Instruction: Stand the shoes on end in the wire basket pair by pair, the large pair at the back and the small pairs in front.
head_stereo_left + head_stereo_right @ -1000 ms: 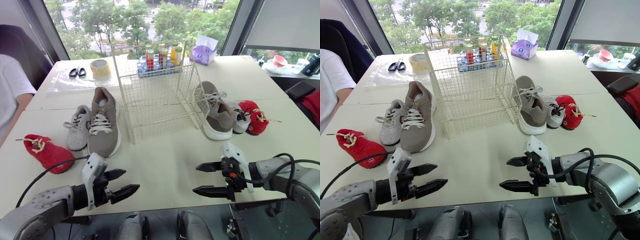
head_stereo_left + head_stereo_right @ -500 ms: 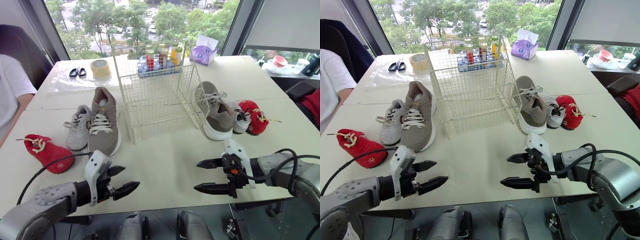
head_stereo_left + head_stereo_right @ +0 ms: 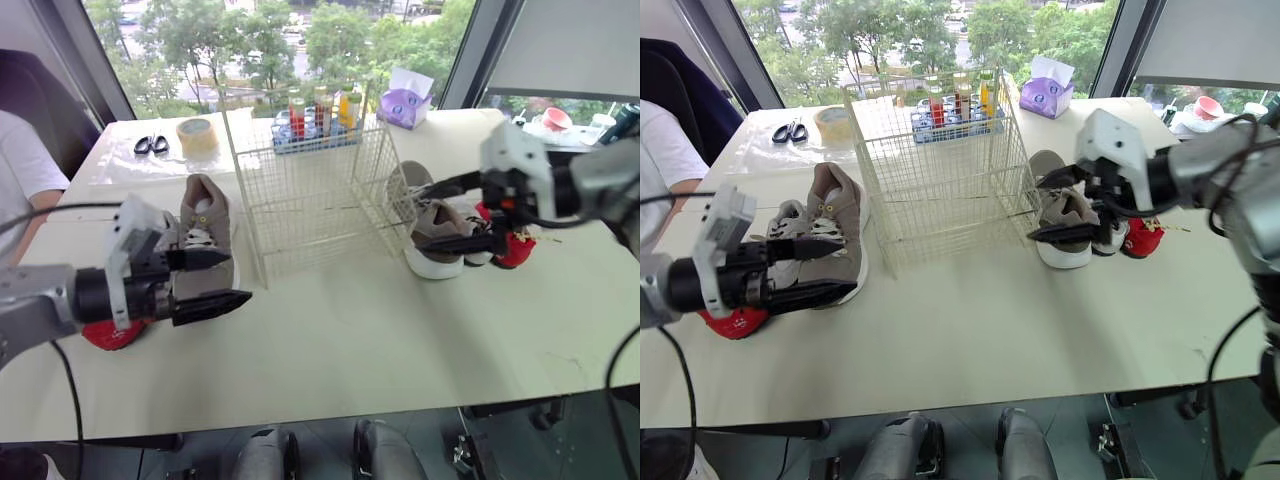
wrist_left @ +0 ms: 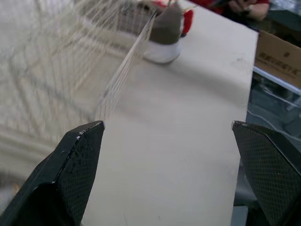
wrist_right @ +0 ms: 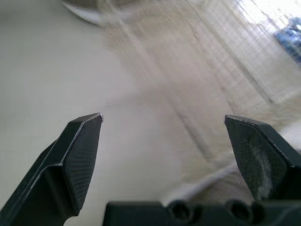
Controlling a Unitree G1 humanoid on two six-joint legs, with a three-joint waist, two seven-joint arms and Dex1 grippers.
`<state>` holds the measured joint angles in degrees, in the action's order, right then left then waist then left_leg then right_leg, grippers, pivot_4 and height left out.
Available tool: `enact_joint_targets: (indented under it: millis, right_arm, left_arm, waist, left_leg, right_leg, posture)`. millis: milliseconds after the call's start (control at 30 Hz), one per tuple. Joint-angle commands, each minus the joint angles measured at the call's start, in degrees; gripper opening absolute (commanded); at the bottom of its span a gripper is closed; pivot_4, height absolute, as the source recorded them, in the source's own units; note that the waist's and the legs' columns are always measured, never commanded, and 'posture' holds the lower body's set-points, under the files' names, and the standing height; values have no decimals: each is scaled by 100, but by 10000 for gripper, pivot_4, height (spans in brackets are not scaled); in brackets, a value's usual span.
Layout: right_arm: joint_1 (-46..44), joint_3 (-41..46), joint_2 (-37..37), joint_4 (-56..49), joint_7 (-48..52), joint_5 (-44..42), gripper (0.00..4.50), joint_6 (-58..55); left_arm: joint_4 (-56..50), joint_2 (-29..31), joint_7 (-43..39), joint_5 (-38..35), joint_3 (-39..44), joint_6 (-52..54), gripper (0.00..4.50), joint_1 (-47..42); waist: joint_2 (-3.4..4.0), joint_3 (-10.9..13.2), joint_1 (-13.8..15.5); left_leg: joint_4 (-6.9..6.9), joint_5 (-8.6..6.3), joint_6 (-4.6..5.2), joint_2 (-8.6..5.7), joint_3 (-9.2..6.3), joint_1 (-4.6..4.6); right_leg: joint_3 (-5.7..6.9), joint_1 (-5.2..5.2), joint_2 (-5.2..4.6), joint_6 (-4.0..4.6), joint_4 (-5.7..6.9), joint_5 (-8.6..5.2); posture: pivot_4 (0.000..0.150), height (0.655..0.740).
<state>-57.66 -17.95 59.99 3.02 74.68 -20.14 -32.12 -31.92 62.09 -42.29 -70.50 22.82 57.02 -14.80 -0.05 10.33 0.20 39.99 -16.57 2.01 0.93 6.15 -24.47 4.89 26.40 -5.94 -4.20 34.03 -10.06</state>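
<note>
The wire basket (image 3: 310, 190) stands empty mid-table. To its left lie a large taupe shoe (image 3: 205, 205), a small grey shoe (image 3: 790, 215) and a small red shoe (image 3: 735, 322). My left gripper (image 3: 240, 275) is open, just in front of these shoes and holding nothing. To the basket's right lie the other large taupe shoe (image 3: 1060, 225), a small grey shoe (image 3: 1107, 235) and a red shoe (image 3: 510, 245). My right gripper (image 3: 417, 219) is open over the right taupe shoe, next to the basket's right wall. I cannot tell whether it touches the shoe.
Behind the basket are a tray of bottles (image 3: 315, 115), a tape roll (image 3: 197, 135), scissors (image 3: 152, 145) and a purple tissue box (image 3: 404, 100). A person in a white sleeve (image 3: 20, 170) sits at the table's left. The table in front of the basket is bare.
Both arms have moved away from the table's front edge: the left gripper up to the left shoes, the right gripper up and over the right taupe shoe. Both stayed open.
</note>
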Motion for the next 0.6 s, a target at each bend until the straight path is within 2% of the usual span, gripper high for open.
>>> enact_joint_targets:
  millis: [33,300,400,600]
  right_arm:
    - [-430,-372,-371,896,499,784,45000,938]
    - [-1081,-770,-1518,2596,1160,1670,45000,2063]
    - [-1320,-1044,-1980,3518,1047,2275,36270,2709]
    - [-1642,-940,-2502,4686,971,2705,6748,3420]
  left_arm:
    - [-191,12,121,-85,-165,10,44474,-157]
    - [-542,-197,426,83,-262,-68,44474,301]
    - [-569,-298,579,159,-292,-145,45000,371]
    - [-697,-378,708,276,-247,-180,45000,514]
  waist:
    - [-1,0,-7]
    - [0,3,-96]
    - [0,3,-120]
    - [2,4,-96]
  left_leg:
    - [0,3,-4,-1,1,-1]
    - [-2,10,-17,1,-3,2]
    - [-2,13,-21,0,-3,10]
    - [-2,19,-33,2,-10,8]
  right_leg:
    - [0,1,2,-3,3,1]
    - [1,-1,7,-24,12,10]
    - [1,-7,8,-23,16,10]
    - [2,-6,9,-23,22,10]
  posture:
    - [1500,7400]
    - [1500,7400]
    - [1500,7400]
    - [1500,7400]
